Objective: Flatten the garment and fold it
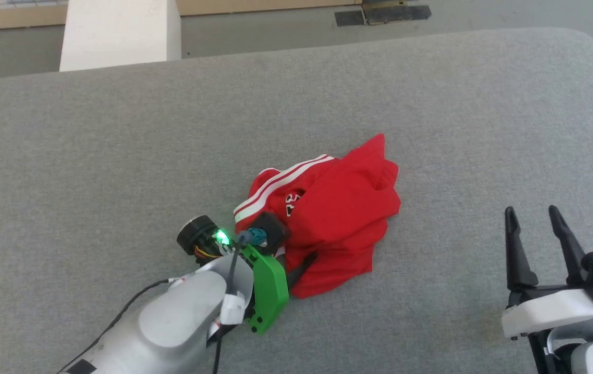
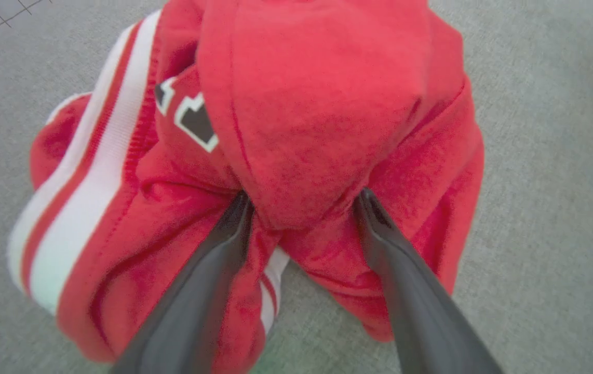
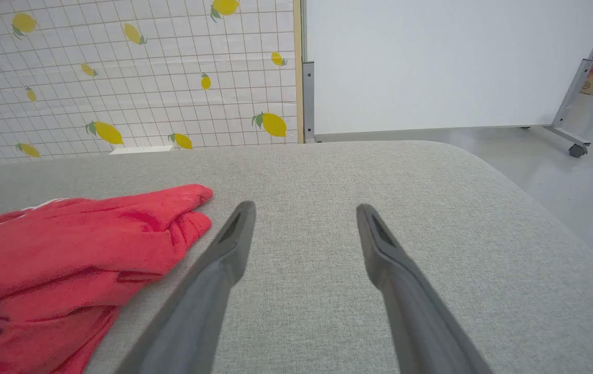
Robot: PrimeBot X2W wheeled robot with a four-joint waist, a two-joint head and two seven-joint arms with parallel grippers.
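Reaching in from the near left, the left gripper (image 2: 304,201) had its two dark fingers spread wide. Their tips pressed into the near edge of the garment (image 1: 338,208), and a bulge of red cloth sat between them that did not look pinched. The right gripper (image 1: 531,210) hovered at the near right with its fingers also spread and nothing between them, well apart from the cloth. The left arm was therefore much the nearer of the two, and the garment lay directly beyond its fingertips.

The garment rested near the middle of a wide grey padded surface (image 1: 120,156), bunched into a crumpled heap rather than laid flat. Its long axis ran from near to far, leaning a little to the right, and ended in a red point at the far right. Along the left side of the heap ran a band of red-and-white striped trim (image 1: 281,187). Beside that band, part of a black, white-outlined marking (image 2: 195,122) peeked from under a fold. The rest was plain red, layered in soft overlapping folds. Judging by this, flattening had barely begun and no fold was in place.

Beyond the far edge of the surface stood a white block (image 1: 120,31).
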